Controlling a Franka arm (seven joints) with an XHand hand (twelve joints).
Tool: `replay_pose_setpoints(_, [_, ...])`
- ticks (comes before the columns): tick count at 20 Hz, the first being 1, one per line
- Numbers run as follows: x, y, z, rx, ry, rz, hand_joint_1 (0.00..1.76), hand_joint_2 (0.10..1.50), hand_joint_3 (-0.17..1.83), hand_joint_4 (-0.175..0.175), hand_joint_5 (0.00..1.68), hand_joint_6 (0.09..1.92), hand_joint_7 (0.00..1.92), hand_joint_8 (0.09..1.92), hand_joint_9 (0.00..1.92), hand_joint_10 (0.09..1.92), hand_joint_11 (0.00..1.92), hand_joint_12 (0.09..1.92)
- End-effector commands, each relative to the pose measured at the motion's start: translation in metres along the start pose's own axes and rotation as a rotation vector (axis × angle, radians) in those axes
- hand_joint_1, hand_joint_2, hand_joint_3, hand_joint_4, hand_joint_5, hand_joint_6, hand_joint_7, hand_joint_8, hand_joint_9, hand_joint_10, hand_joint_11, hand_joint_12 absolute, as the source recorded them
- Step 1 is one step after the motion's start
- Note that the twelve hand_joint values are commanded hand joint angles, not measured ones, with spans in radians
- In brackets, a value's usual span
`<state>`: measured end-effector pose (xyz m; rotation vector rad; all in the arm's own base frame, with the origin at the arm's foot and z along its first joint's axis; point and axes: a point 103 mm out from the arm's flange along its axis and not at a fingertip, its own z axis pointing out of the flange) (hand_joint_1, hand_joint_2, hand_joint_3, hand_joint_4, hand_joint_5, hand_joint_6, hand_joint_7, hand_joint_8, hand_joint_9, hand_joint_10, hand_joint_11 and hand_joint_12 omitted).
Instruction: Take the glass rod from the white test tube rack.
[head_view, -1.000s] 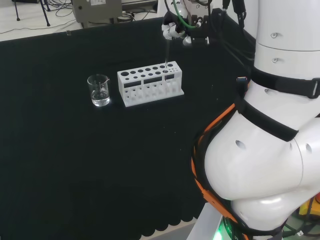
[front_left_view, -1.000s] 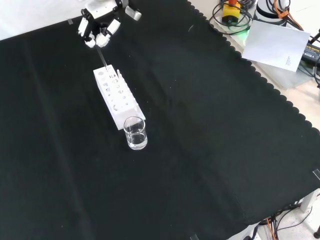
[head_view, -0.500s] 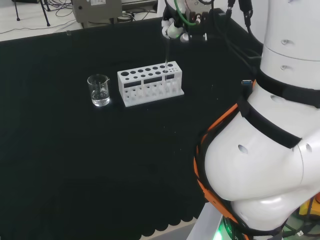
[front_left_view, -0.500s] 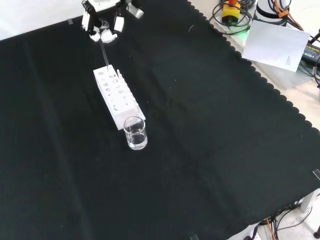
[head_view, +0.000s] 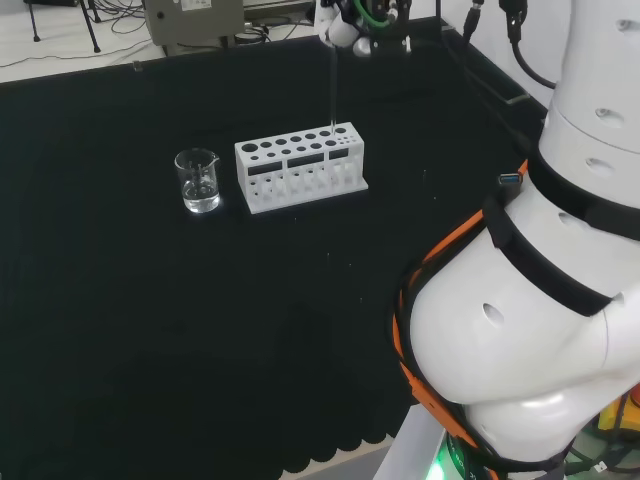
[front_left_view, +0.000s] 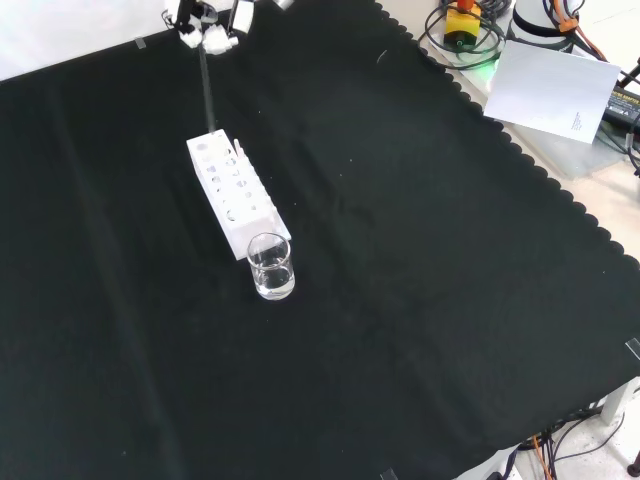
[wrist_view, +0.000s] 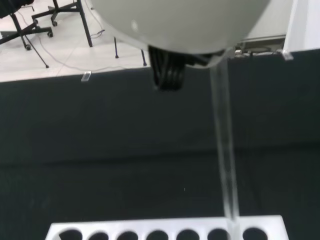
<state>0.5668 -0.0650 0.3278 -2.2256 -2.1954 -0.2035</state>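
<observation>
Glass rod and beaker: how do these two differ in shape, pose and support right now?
The glass rod is long and thin, hanging upright from the hand; the beaker is short and wide, standing untouched on the black cloth. The rod's lower end is at the white test tube rack, near its right end in the head view; the beaker stands apart, off the rack's left end. Both are clear.

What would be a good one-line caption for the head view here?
The hand lifts a glass rod from a white rack beside a beaker.
</observation>
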Motion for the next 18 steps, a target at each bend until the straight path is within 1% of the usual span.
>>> replay_pose_setpoints(1, [0.016, -0.013, -0.026, -0.012, -0.03, -0.022, 1.32, 0.49, 1.08, -0.175, 1.22, 0.78, 1.2, 1.26, 1.64, 1.03, 1.71, 0.83])
replay_pose_setpoints(6, [0.024, -0.022, -0.044, -0.035, -0.043, -0.039, 1.32, 0.49, 1.08, -0.175, 1.23, 0.78, 1.2, 1.26, 1.64, 1.03, 1.71, 0.83])
replay_pose_setpoints(9, [0.029, -0.027, -0.048, -0.045, -0.04, -0.052, 1.32, 0.48, 1.08, -0.175, 1.23, 0.77, 1.2, 1.26, 1.64, 1.03, 1.71, 0.83])
replay_pose_setpoints(15, [0.044, -0.033, -0.053, -0.046, -0.041, -0.084, 1.32, 0.48, 1.08, -0.175, 1.23, 0.77, 1.2, 1.26, 1.64, 1.03, 1.71, 0.83])
replay_pose_setpoints(18, [0.046, -0.035, -0.059, -0.057, -0.037, -0.094, 1.32, 0.48, 1.08, -0.175, 1.23, 0.76, 1.2, 1.25, 1.64, 1.03, 1.72, 0.83])
